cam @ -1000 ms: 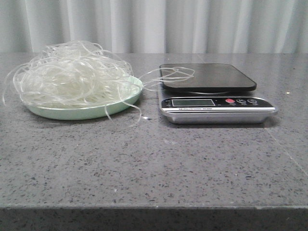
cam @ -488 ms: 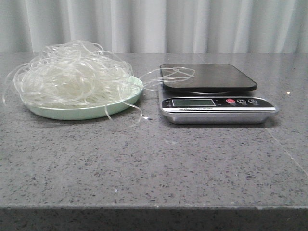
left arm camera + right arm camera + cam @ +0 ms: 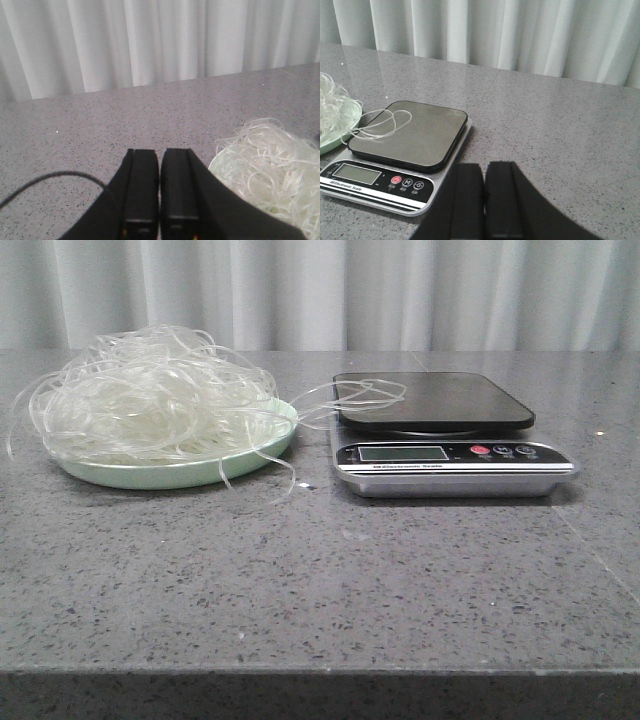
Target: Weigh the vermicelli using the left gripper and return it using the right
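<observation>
Both my left gripper (image 3: 159, 200) and right gripper (image 3: 484, 210) are sitting closed, empty; stray vermicelli (image 3: 150, 395) loops draping the kitchen scale (image 3: 440, 435) risk dragging it.

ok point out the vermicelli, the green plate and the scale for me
vermicelli (image 3: 150, 390), front view, middle of the tangle
green plate (image 3: 170, 475), front view, front rim below the noodles
scale (image 3: 430, 398), front view, middle of the dark weighing platform
</observation>
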`<state>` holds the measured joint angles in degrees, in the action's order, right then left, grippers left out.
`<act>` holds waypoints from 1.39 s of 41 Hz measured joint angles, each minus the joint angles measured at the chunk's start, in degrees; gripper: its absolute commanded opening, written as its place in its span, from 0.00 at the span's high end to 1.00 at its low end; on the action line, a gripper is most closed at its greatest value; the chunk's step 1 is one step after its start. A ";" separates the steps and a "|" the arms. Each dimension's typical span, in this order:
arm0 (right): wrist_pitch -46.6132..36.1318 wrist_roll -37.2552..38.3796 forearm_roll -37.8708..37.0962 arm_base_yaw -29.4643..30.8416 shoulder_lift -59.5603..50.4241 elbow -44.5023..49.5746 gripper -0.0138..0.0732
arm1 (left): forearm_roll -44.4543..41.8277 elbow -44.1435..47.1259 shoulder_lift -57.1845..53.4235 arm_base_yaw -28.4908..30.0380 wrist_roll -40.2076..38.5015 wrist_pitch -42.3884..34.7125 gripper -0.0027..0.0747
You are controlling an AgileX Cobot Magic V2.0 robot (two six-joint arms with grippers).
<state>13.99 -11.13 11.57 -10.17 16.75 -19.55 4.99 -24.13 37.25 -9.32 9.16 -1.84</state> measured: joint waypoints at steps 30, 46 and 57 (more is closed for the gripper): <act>0.03 0.10 0.00 0.00 0.00 0.00 0.67 | -2.51 4.85 -6.08 2.90 0.00 0.00 0.79; 0.13 0.10 0.00 0.00 0.00 0.00 0.67 | -3.02 18.76 -29.07 10.03 0.00 4.57 0.79; 0.39 0.10 0.00 0.00 0.00 0.04 0.67 | -3.11 24.31 -37.49 10.85 0.00 8.98 0.79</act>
<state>14.38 -11.03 11.57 -10.17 16.75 -19.50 1.87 0.17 -0.25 1.53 9.16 7.14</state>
